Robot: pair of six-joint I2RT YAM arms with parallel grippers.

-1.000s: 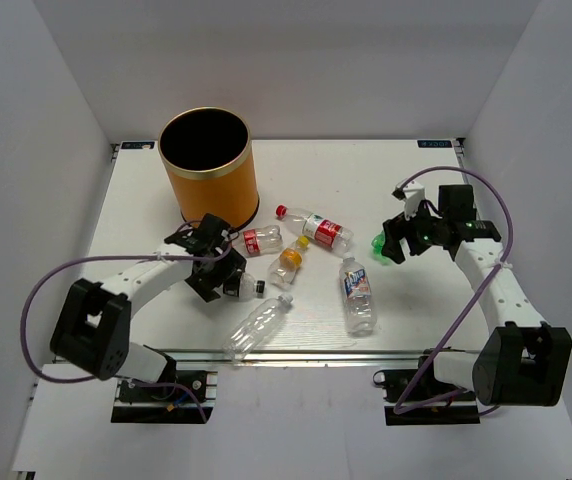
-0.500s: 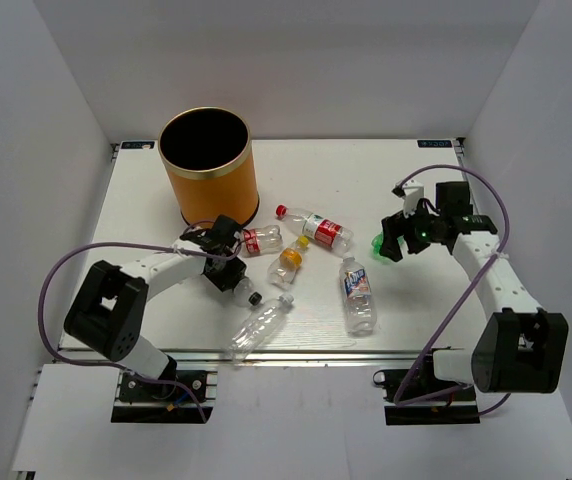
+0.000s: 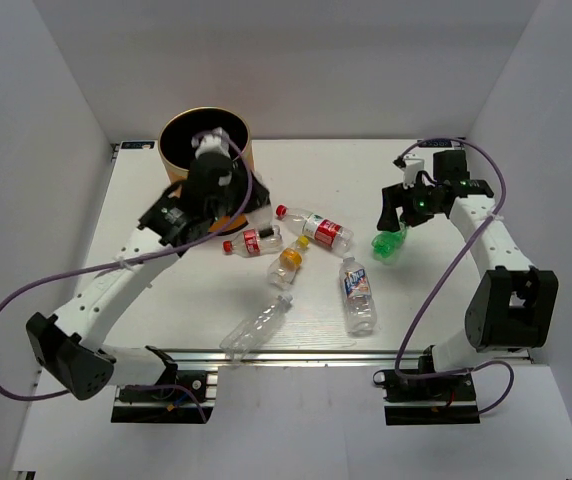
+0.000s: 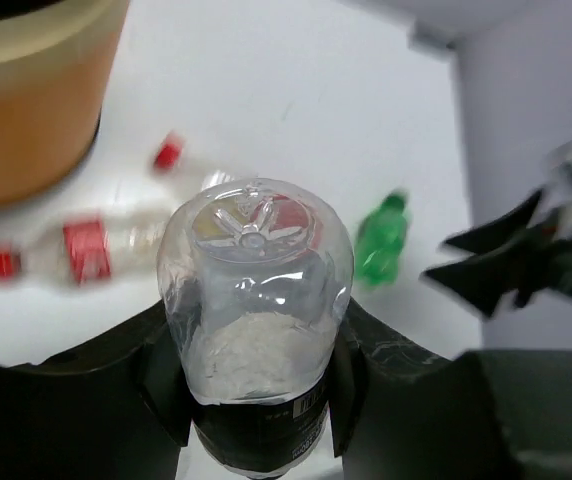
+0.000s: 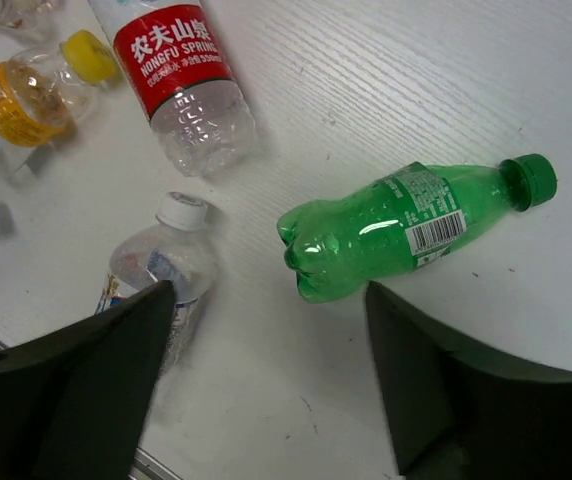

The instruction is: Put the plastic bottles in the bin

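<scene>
My left gripper (image 3: 212,165) is raised in front of the orange bin (image 3: 178,122), level with its rim. It is shut on a clear bottle with a black label (image 4: 256,300), pinched between both fingers (image 4: 166,370). My right gripper (image 5: 268,300) hangs open above the table, with the green bottle (image 5: 406,228) lying just beyond its fingertips, untouched. On the table lie two red-label bottles (image 3: 251,243) (image 3: 316,228), a yellow-label bottle (image 3: 288,262), a blue-white-label bottle (image 3: 358,295) and a bare clear bottle (image 3: 256,326).
The bin (image 4: 26,120) stands at the back left of the white table (image 3: 416,320). Grey walls close in the table on three sides. A metal rail (image 3: 296,352) runs along the near edge, between the arm bases.
The left gripper shut on the black-label bottle and swung it up from the table to the bin. The right gripper moved slightly toward the back of the table.
</scene>
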